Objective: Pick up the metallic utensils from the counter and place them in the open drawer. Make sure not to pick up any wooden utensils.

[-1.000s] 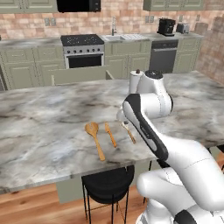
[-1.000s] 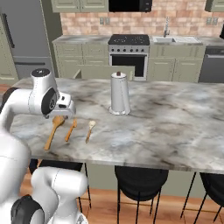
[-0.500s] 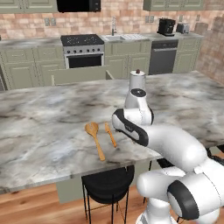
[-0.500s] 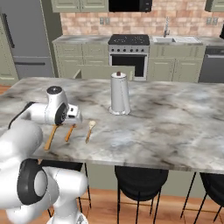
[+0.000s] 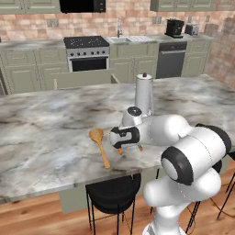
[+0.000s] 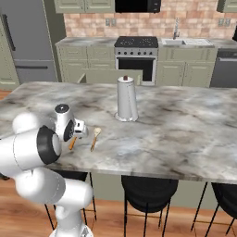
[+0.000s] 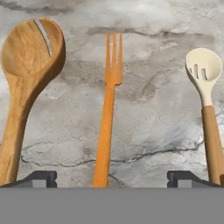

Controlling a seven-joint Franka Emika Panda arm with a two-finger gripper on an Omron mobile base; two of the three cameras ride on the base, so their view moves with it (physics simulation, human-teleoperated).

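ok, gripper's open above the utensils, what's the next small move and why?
Probably lower straight down: the open gripper straddles the handle of the orange fork, with the wooden spoon and the cream-headed spoon outside its fingertips. The fork is not metal.

Two spoons [image 7: 24, 83] [image 7: 205, 96], one orange fork [image 7: 108, 109], one paper towel roll [image 6: 126, 98].

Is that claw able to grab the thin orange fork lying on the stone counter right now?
Probably yes: the gripper hangs open over the orange fork, its handle between the fingertips, with gaps to the spoons either side.
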